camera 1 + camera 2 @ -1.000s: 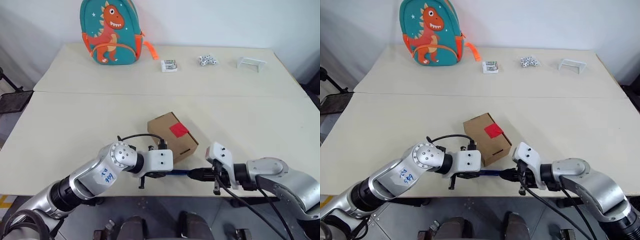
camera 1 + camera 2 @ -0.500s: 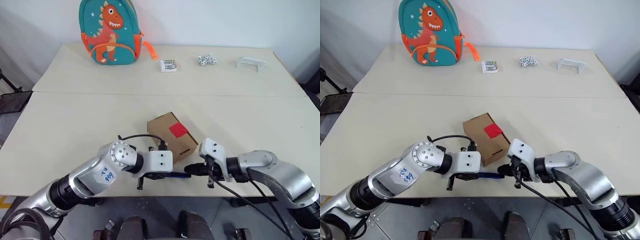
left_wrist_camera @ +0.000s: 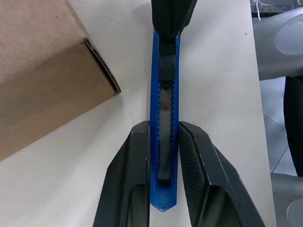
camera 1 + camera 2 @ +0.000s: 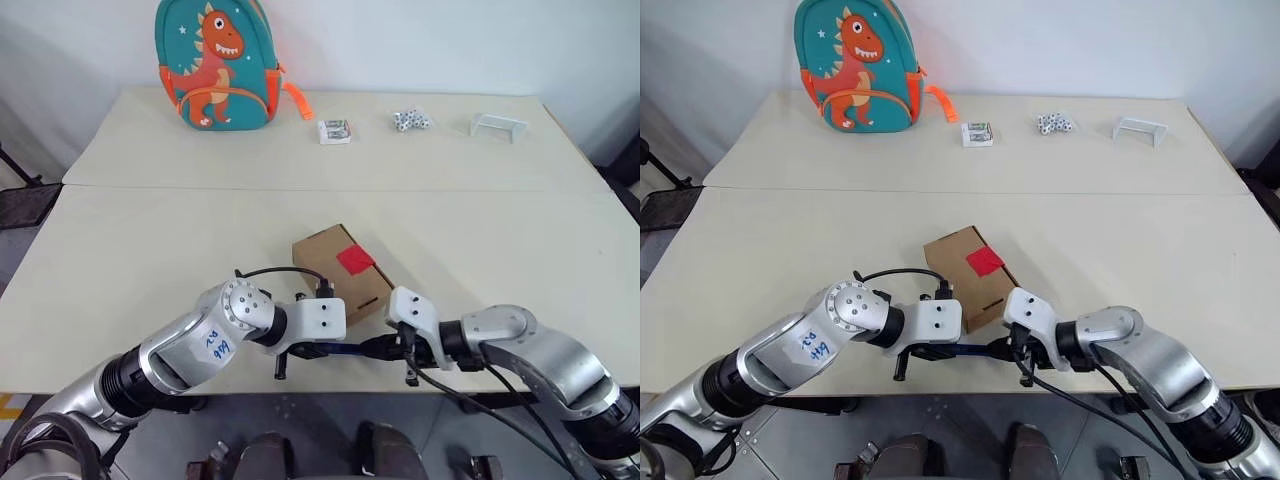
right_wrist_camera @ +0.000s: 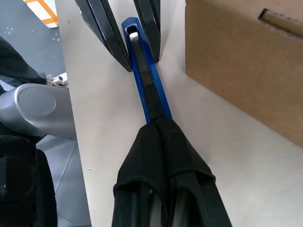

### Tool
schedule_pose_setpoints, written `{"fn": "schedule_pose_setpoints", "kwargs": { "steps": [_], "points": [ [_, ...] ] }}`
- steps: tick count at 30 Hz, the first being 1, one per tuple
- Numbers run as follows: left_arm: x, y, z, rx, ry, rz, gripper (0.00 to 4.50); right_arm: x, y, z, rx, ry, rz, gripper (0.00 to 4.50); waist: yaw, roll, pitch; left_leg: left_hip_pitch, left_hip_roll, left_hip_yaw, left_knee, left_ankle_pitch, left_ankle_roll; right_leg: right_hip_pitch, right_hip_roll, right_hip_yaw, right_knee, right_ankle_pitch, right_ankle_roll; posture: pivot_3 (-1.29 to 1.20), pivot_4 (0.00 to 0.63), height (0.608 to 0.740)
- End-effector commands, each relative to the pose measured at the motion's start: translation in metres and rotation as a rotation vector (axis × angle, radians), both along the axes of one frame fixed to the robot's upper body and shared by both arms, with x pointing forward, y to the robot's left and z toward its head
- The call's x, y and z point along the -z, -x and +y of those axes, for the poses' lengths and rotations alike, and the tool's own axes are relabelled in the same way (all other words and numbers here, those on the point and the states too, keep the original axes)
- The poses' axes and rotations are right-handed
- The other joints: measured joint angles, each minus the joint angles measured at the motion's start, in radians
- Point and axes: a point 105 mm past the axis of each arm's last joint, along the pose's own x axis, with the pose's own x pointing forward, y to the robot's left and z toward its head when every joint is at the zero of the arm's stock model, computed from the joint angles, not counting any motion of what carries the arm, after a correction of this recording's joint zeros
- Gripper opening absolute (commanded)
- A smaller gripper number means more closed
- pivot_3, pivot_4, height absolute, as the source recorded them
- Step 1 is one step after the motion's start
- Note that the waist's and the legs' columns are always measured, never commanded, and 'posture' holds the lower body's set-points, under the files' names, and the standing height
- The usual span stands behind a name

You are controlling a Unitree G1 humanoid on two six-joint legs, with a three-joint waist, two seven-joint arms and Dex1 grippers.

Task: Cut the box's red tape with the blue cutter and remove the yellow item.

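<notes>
Low in the frame's centre, the left tool (image 3: 163,142) clamps one end of the cutter (image 3: 164,109) between its two fingers. The right tool (image 5: 158,130), pressed shut, pushes on the cutter's slider with its tips. The cutter lies level along the table's (image 4: 150,230) near edge, just beside the box (image 4: 340,270). The tape (image 4: 355,260) sits on the box's top, uncut.

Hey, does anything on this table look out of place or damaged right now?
Nothing damaged or spilled. The box sits skewed to the table edge, red tape intact. The blue cutter is gripped by the left gripper, and the right gripper's shut tips push on its slider.
</notes>
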Motion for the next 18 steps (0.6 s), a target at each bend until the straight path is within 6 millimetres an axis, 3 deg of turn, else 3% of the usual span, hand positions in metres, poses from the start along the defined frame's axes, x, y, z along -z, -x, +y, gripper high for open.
{"fn": "schedule_pose_setpoints", "kwargs": {
  "steps": [1, 11, 15, 18],
  "points": [
    [0.009, 0.005, 0.003, 0.002, -0.034, 0.038, 0.86, 0.004, 0.002, 0.006, -0.017, -0.004, 0.014, 0.00, -0.001, 0.000, 0.000, 0.000, 0.000, 0.000, 0.000, 0.000, 0.000, 0.000, 0.000, 0.000, 0.000, 0.000, 0.000, 0.00, 0.150, 0.740],
    [0.009, 0.004, 0.004, 0.005, -0.038, 0.039, 0.86, 0.003, 0.004, 0.021, -0.037, -0.042, 0.024, 0.00, -0.002, 0.000, 0.000, 0.001, 0.000, 0.000, 0.000, 0.000, 0.000, 0.000, 0.000, 0.001, 0.001, 0.000, 0.000, 0.00, 0.150, 0.740],
    [0.009, 0.003, 0.006, 0.003, -0.042, 0.033, 0.86, 0.000, 0.005, 0.014, -0.027, -0.043, 0.022, 0.00, -0.001, 0.000, 0.000, 0.001, 0.000, 0.000, 0.000, 0.000, 0.000, 0.000, 0.000, 0.001, 0.001, 0.000, 0.000, 0.00, 0.150, 0.740],
    [0.006, 0.002, 0.008, 0.023, -0.027, 0.008, 0.86, -0.014, 0.007, 0.008, -0.030, -0.083, 0.008, 0.00, 0.000, 0.000, 0.000, 0.001, 0.000, 0.000, 0.000, 0.000, 0.000, 0.000, 0.000, 0.001, 0.001, 0.000, 0.000, 0.00, 0.150, 0.740]
  ]
}}
